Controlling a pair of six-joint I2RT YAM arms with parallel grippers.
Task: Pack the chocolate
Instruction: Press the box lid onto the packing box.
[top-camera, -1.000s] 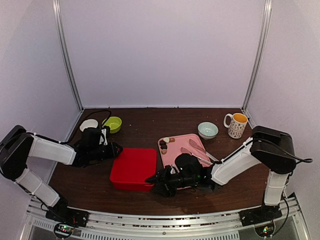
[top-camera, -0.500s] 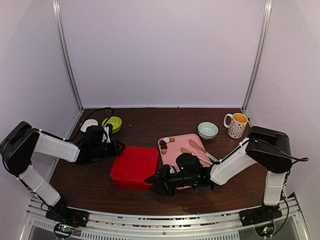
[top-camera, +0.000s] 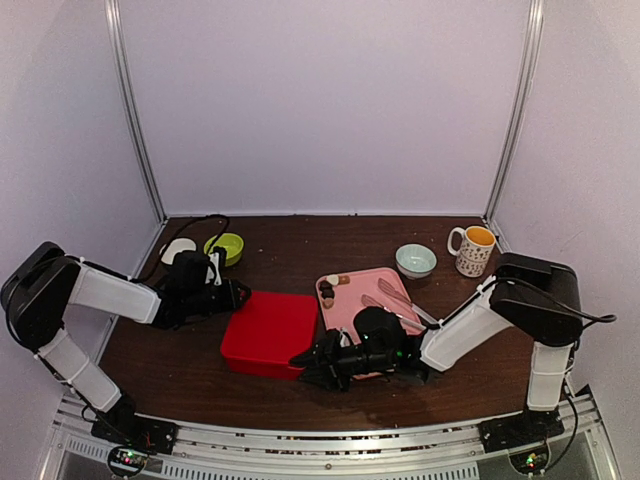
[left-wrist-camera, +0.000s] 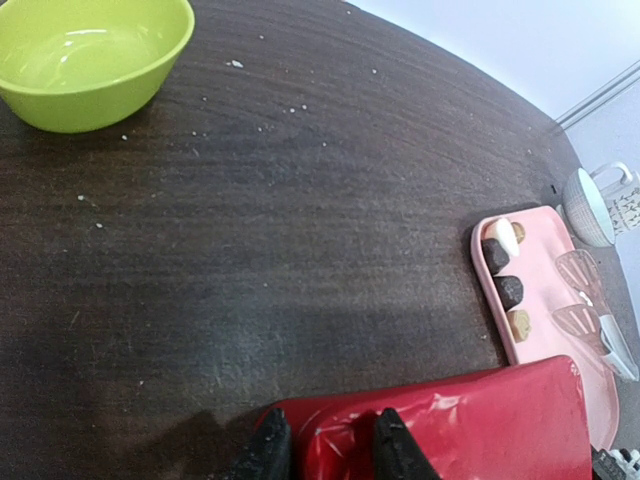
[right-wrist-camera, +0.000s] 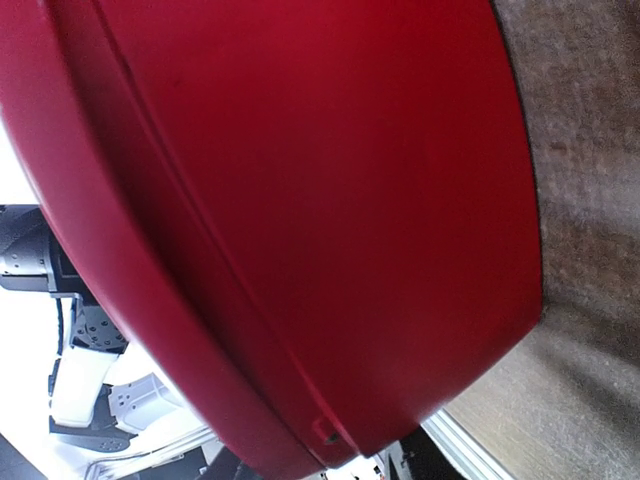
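Chocolate (left-wrist-camera: 507, 291), 5 pieces, lies along the far-left edge of the pink tray (top-camera: 375, 284), just beside the red box (top-camera: 268, 333). Left gripper (left-wrist-camera: 330, 445) is part open at the box's far-left rim; right gripper (top-camera: 303, 362) meets its near-right corner, grip impossible to tell.

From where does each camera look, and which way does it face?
Top external: above and behind the robot, looking down at the table; left gripper and right gripper show at the red box.
Left wrist: low over the table, facing green bowl and tray; its fingers show at the box's edge.
Right wrist: close against the box's side; own fingers unclear.
Shared: all see the box; top and left wrist share the chocolate.
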